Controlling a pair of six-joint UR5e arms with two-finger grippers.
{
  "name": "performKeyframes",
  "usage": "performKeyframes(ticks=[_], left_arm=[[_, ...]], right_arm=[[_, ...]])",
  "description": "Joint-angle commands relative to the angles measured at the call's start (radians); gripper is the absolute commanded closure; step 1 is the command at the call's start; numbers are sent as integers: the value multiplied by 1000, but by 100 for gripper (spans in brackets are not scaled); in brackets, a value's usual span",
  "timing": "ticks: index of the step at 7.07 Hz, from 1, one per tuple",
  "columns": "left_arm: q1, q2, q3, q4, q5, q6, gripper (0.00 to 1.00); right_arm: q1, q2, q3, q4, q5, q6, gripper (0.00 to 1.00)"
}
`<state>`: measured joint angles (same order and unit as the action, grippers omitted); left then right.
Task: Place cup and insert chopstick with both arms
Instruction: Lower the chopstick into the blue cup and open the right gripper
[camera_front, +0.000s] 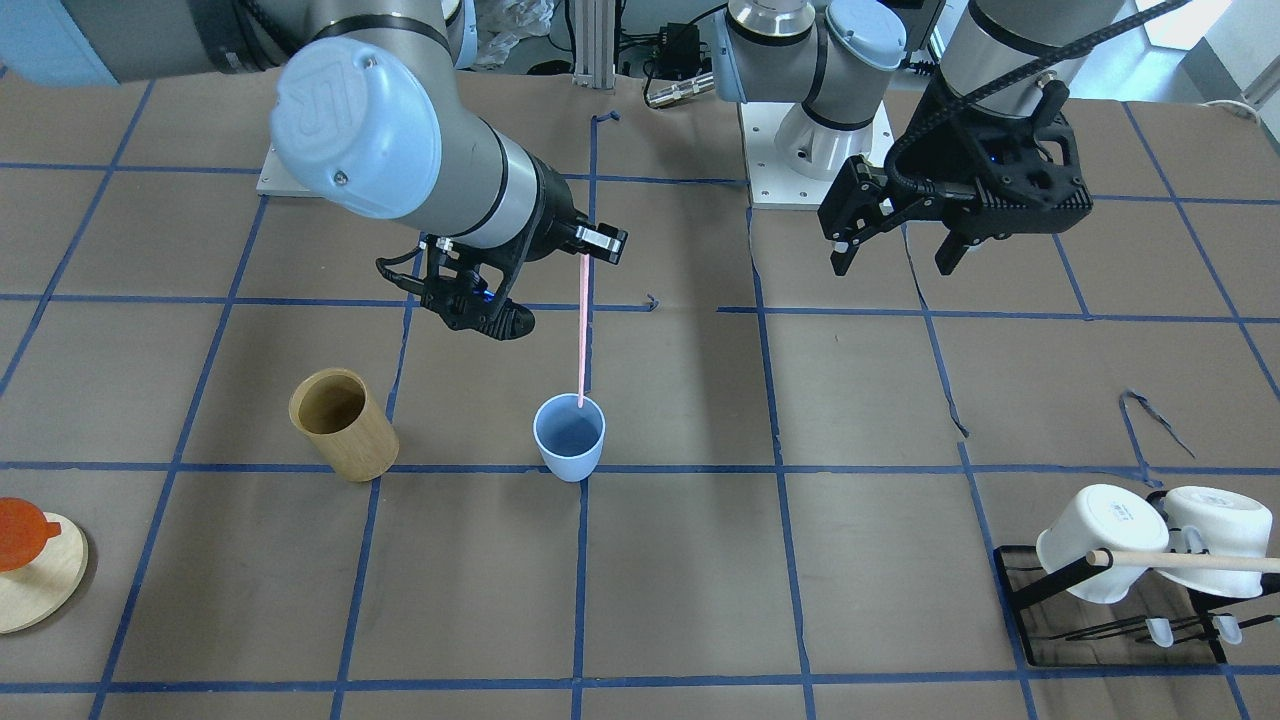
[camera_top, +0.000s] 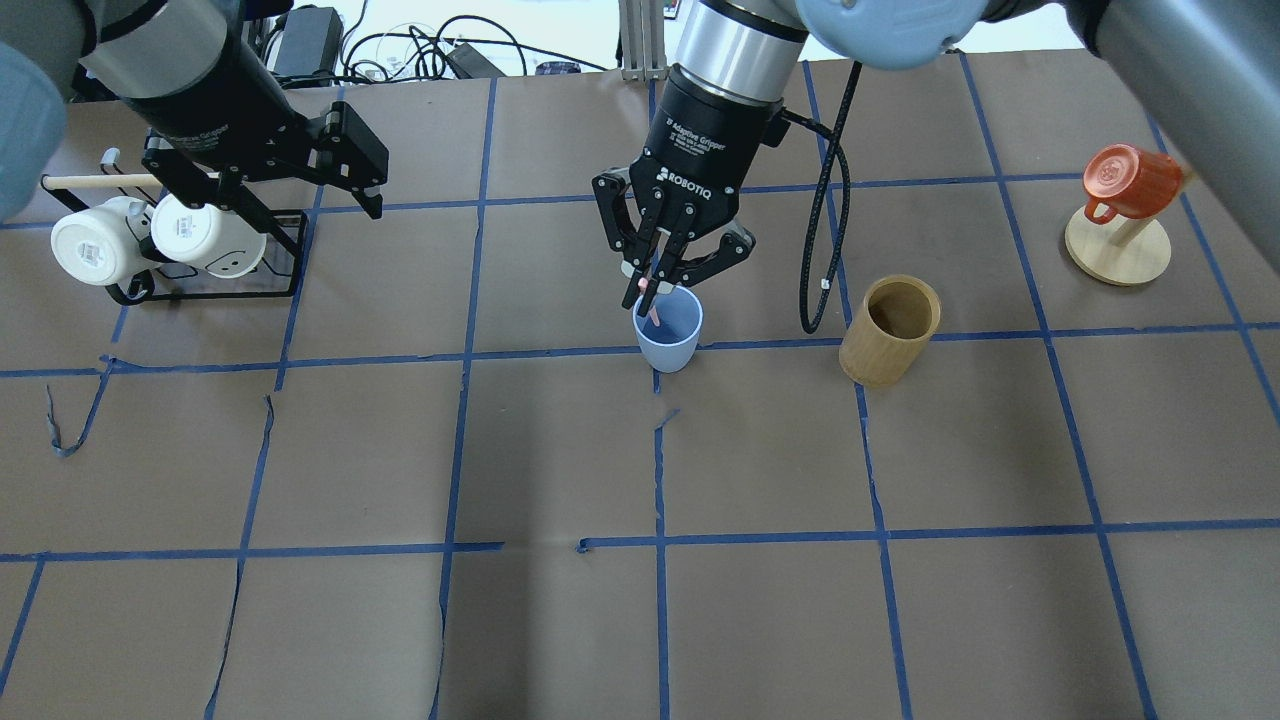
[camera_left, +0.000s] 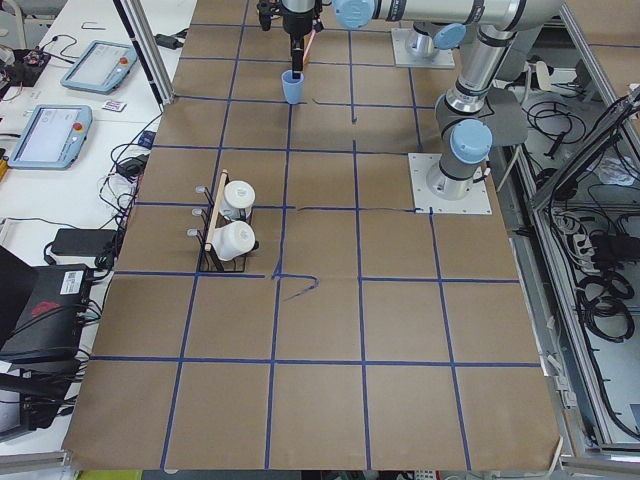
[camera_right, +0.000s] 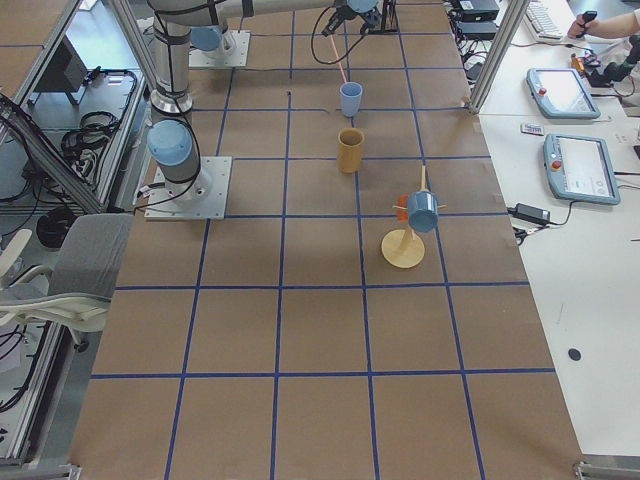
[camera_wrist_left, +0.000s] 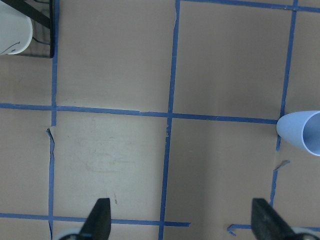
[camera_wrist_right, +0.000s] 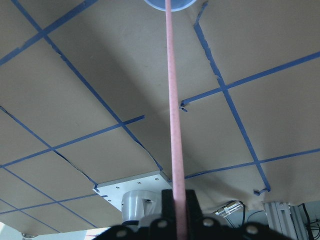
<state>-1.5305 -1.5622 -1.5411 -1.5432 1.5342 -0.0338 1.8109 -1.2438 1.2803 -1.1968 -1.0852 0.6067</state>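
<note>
Overhead exterior: brown paper bench (camera_top: 560, 450), blue tape grid (camera_top: 560, 352), paper torn in spots. Cup (camera_top: 668, 335) upright mid-bench. Right hand (camera_top: 652, 288) pinches chopstick (camera_front: 581, 330) vertical, tip at cup mouth. Left hand (camera_front: 895, 262) spread wide, empty. Screens (camera_left: 50, 135), cables (camera_left: 590, 280) alongside.

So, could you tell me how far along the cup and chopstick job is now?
Done: the cup stands upright, the left tool open and clear of it. In hand: the right tool grips the chopstick, tip at the cup's mouth. Remaining: lower it in and release.
</note>
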Motion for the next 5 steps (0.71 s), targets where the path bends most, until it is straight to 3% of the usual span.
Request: performKeyframes(ticks=[1, 2, 3, 4, 5], left_arm=[[0, 1, -1, 0, 0, 0, 0], [0, 1, -1, 0, -2, 0, 0], [1, 2, -2, 0, -2, 0, 0], [0, 2, -1, 0, 0, 0, 0], [0, 4, -1, 0, -2, 0, 0]], right_arm=[[-1, 9, 40, -59, 2, 22, 78], [-1, 7, 40, -69, 2, 37, 26], [-1, -3, 39, -111, -25, 45, 0], [-2, -12, 27, -124, -44, 47, 0], [-8, -44, 13, -124, -144, 29, 0]])
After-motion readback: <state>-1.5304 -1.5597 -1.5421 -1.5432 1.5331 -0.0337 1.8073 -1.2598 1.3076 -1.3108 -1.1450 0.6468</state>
